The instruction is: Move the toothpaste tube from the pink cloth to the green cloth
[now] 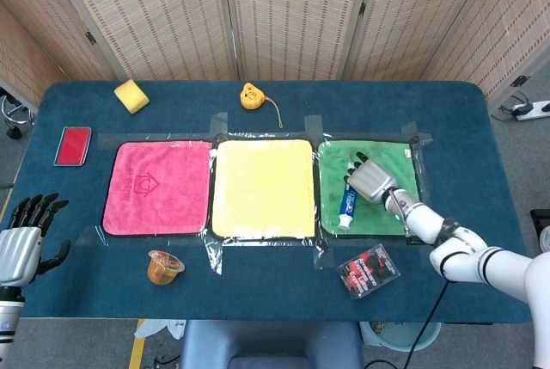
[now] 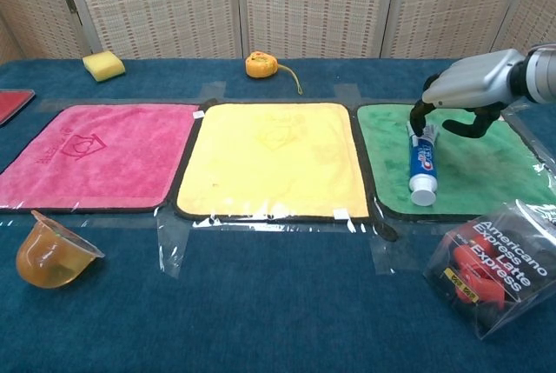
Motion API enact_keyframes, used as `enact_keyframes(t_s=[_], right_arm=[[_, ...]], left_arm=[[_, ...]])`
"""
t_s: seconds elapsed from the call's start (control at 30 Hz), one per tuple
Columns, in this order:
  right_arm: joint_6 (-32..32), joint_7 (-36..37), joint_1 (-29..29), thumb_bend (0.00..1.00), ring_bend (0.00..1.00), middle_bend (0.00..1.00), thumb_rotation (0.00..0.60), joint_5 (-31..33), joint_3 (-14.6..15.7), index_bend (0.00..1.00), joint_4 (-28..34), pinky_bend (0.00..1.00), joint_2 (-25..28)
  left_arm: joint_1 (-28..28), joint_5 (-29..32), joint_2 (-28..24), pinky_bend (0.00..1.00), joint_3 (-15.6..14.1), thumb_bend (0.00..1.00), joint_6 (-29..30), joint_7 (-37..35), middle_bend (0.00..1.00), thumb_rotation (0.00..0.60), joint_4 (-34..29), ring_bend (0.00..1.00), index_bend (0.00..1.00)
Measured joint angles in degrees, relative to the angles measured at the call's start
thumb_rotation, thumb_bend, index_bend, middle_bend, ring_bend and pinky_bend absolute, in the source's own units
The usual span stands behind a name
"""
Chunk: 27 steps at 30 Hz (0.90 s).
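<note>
The toothpaste tube (image 1: 347,203) (image 2: 421,167) lies flat on the green cloth (image 1: 391,218) (image 2: 491,177), along its left side, cap toward the front edge. My right hand (image 1: 371,180) (image 2: 473,86) hovers over the tube's far tail end. Its fingers curve down and are spread, and one fingertip (image 2: 420,126) touches the tail. The pink cloth (image 1: 159,188) (image 2: 95,156) at the left has nothing on it. My left hand (image 1: 26,236) hangs off the table's left front corner with fingers apart and nothing in it; only the head view shows it.
A yellow cloth (image 1: 262,188) (image 2: 274,156) lies between the pink and green ones. At the back are a yellow sponge (image 1: 131,95) and an orange tape measure (image 1: 251,96). A red case (image 1: 73,145) sits far left. In front are a jelly cup (image 2: 48,256) and a coffee packet (image 2: 495,269).
</note>
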<state>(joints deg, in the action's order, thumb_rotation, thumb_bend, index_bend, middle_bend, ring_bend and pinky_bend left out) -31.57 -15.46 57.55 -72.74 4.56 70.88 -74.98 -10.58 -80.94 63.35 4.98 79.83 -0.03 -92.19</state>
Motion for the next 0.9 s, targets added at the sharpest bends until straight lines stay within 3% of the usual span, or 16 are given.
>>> enact_keyframes(t_s=[0.27,0.47,0.63,0.9], right_arm=[[-7.9,4.7,-2.1,0.76,0.19,0.24,0.6,-8.9,-0.9,0.28,7.9,0.05,3.6],[-10.2,7.2,-2.9,0.76,0.19,0.24,0.6,-16.8,0.7,0.28,11.6,0.05,4.1],[-10.6,8.9,-3.3,0.76,0.19,0.24,0.6,-21.2,3.0,0.28,12.3,0.05,3.6],[-9.5,11.2,-4.0,0.76,0.19,0.24,0.6,-23.0,4.8,0.28,8.9,0.05,2.4]], left_arm=[[0.0,-0.2,0.0,0.0,0.0,0.44,0.1,0.4,0.12,0.6,-0.5,0.06,0.19],[-0.1,-0.2,0.0,0.0,-0.1,0.44,-0.2,0.8,0.12,0.6,-0.8,0.06,0.19],[0.0,-0.1,-0.2,0.0,-0.1,0.44,-0.1,0.9,0.12,0.6,-1.1,0.06,0.19],[-0.3,-0.2,-0.2,0.0,-0.1,0.44,-0.4,1.7,0.12,0.6,-1.7,0.06,0.19]])
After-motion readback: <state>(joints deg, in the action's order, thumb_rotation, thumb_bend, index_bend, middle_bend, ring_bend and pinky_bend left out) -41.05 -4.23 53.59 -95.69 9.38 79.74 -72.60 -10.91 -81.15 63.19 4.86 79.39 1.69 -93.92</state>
